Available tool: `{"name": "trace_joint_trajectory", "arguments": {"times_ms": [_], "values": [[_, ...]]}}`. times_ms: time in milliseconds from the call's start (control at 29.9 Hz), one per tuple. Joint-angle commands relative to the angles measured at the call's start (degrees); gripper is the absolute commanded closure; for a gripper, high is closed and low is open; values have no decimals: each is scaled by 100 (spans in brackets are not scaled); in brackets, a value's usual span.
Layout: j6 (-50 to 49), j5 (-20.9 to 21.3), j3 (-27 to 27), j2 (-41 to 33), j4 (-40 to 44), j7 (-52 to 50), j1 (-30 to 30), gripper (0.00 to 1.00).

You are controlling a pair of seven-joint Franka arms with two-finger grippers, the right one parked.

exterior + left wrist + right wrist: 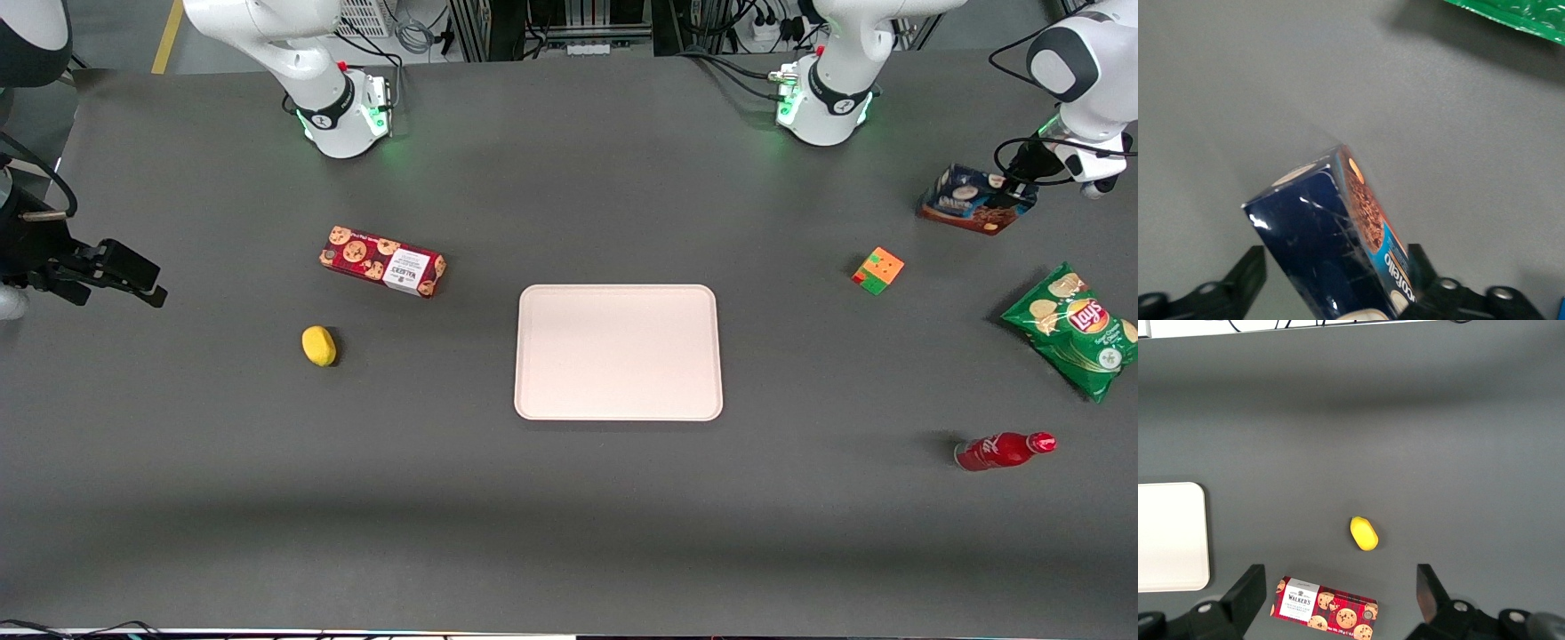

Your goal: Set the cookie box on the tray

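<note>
Nearest the front camera, a red bottle (1005,451) lies on its side on the dark grey counter (569,524), toward the working arm's end. A little farther from the camera, the pale cream-pink tray (618,352) sits flat near the middle of the counter with nothing on it, and a yellow lemon (318,346) lies toward the parked arm's end. A green Lay's chip bag (1074,327) rests at the working arm's end, farther from the camera than the bottle. Farther again are a small orange and green puzzle cube (877,269) and, toward the parked arm's end, a long red Walkers cookie box (383,260) printed with chocolate-chip cookies. Farthest from the camera among the things on the counter, the cookie box (973,201), a dark navy carton with a brown cookie picture, sits at the working arm's end, well apart from the tray. The left arm's hand (1013,188) is down at this carton. In the left wrist view the cookie box (1335,243) stands tilted between the 2 black fingers (1245,277), with the grey counter under it; 1 finger stands off its dark face with a gap and the other sits just beside its printed face, but whether the hand grips it I cannot tell.
</note>
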Motion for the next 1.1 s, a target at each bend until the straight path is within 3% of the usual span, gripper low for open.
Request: {"name": "trace_joint_trajectory", "arguments": {"times_ms": [0, 201, 435, 602, 802, 1070], "values": [[115, 102, 20, -96, -102, -4, -28, 100], [-121, 120, -339, -184, 188, 40, -63, 100], [-1456, 50, -647, -781, 882, 382, -168, 100], [-2888, -55, -1507, -1124, 1672, 593, -221, 100], [-4751, -1258, -2650, -1046, 3209, 1445, -248, 100], [-6668, -1821, -4038, -458, 5398, 2035, -266, 100]]}}
